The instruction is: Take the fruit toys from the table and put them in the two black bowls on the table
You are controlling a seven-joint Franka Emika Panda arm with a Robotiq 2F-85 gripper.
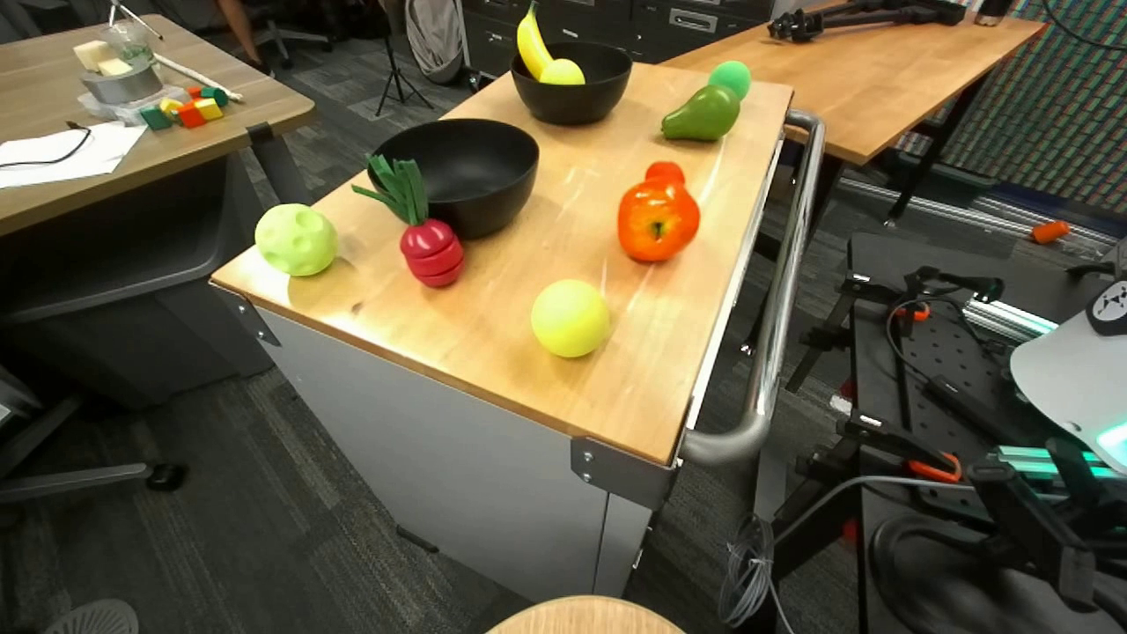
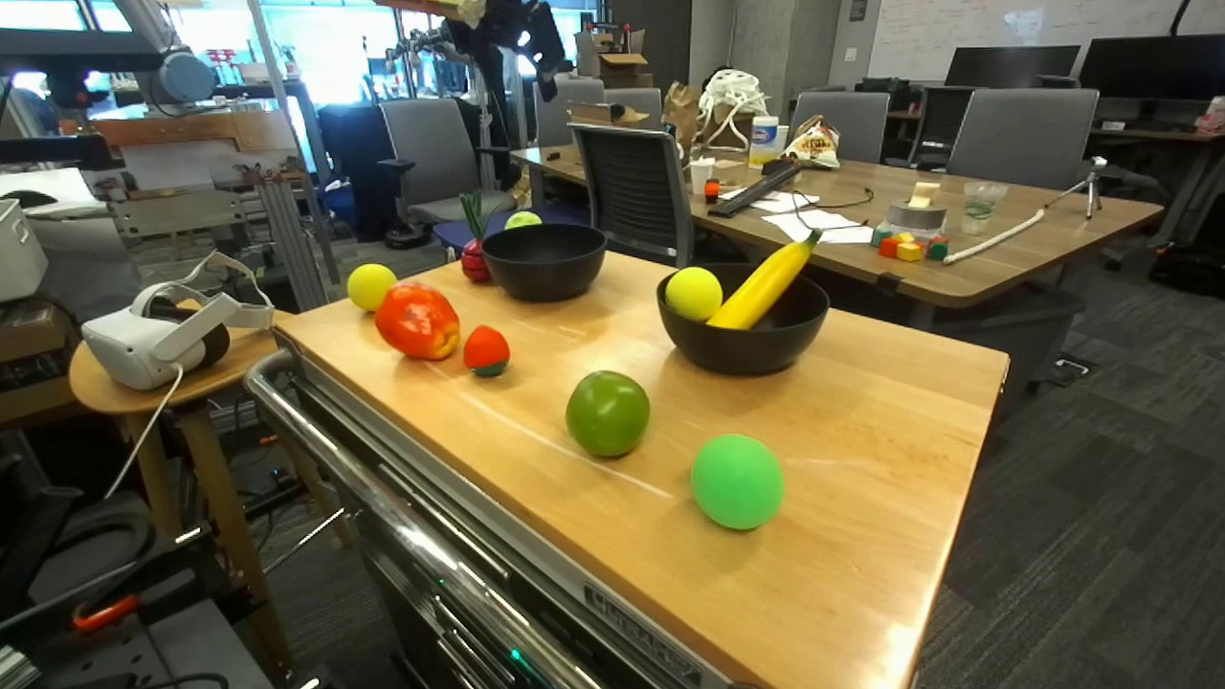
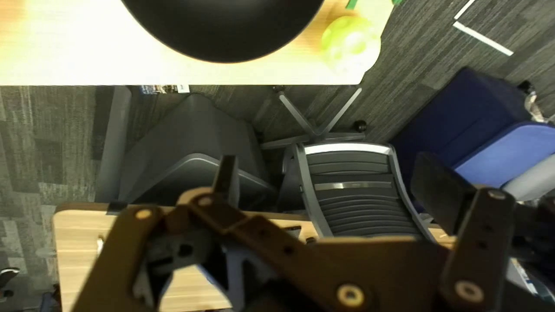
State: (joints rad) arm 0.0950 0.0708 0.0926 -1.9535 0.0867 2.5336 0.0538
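In the wrist view your gripper (image 3: 329, 175) has its fingers (image 3: 226, 177) spread, nothing btwn them; they line up w/ a chair (image 3: 353, 199) & floor (image 3: 56, 143) beyond the table (image 1: 493, 326), so reaching along that line now prob. gets you no toy. From the nr end in an exterior view: the loose yellow ball (image 1: 570, 319) sits right of center, & an off-center pinch would likely squirt it away. Pocked lime ball (image 1: 297, 239) is just beside the nr-left corner; one graze could send it overboard. Radish (image 1: 431, 253) is next, leaves up & crossing the near black bowl (image 1: 495, 204) in view (can't tell if touching), so they may snag on the rim in a lift. No toy shows in that bowl. Farther on the right, the red pepper (image 1: 658, 220) partly hides the strawberry (image 1: 665, 171); reach for the small one w/o clearance & you'd shove the big one. Then pear (image 1: 704, 114) & green ball (image 1: 731, 79), nr the right edge, a roll risk too. At far left the far black bowl (image 1: 572, 106) holds a banana (image 1: 533, 44) & another yellow ball (image 1: 563, 72); banana pokes over the rim, so a low pass could tip it out.
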